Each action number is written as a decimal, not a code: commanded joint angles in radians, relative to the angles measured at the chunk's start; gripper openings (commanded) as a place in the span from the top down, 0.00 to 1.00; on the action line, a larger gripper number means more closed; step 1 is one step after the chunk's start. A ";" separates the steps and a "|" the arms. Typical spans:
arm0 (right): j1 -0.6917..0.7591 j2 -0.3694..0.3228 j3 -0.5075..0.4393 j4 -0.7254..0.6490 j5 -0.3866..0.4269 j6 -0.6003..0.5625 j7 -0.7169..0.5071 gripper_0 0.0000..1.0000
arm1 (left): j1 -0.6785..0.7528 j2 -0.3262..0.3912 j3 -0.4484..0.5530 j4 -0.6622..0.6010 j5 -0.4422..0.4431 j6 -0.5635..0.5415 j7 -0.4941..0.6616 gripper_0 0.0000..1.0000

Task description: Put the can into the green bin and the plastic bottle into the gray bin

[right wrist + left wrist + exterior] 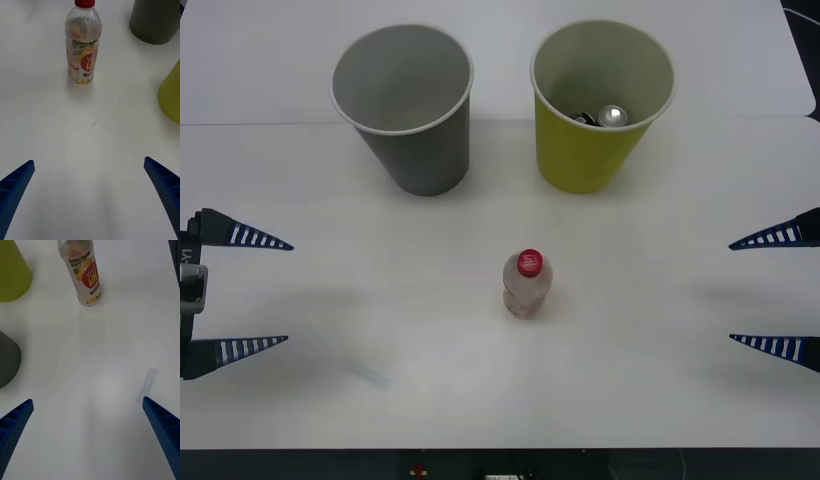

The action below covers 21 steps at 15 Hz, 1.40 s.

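A: Where is the plastic bottle?

B: It stands up straight on the white table, with its red cap on top. Nothing touches it. The gray bin and the green bin stand behind the bottle, one to each side, well apart from it.

A: And the can?

B: It lies inside the green bin. Its shiny top shows below the rim.

A: What is the left tool doing?

B: It sits far off to the bottle's left, high over the table. Its two blue fingers are spread wide, and it holds nothing.

A: And the right tool?

B: It is far off to the bottle's right. It is spread wide too, with nothing between its fingers. The bottle stands in the middle between the two tools.
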<state>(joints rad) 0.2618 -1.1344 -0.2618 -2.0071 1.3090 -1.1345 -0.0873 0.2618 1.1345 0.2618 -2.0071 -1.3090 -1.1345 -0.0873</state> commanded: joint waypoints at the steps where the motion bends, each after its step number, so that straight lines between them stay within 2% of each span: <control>1: 0.005 0.007 0.010 0.014 0.010 0.005 0.004 0.00 | 0.000 0.000 0.000 0.000 0.000 0.000 0.000 0.00; 5: 0.005 -0.001 0.010 0.014 0.021 0.030 0.029 0.00 | 0.000 0.000 0.000 0.000 0.000 0.000 0.000 0.00; 8: 0.005 0.021 0.018 0.016 0.021 0.028 0.029 0.00 | 0.000 0.000 0.000 0.000 0.000 0.000 0.000 0.00; 17: -0.001 0.223 0.018 0.073 0.023 -0.016 0.058 0.00 | 0.000 0.000 0.000 0.000 0.000 0.000 0.000 0.00; 21: -0.070 0.308 0.018 0.171 0.024 -0.116 0.083 0.00 | 0.000 0.000 0.000 0.000 0.000 0.000 0.000 0.00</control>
<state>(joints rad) 0.2039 -0.8410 -0.2437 -1.8557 1.3330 -1.2334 -0.0096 0.2618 1.1345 0.2618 -2.0071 -1.3090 -1.1345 -0.0873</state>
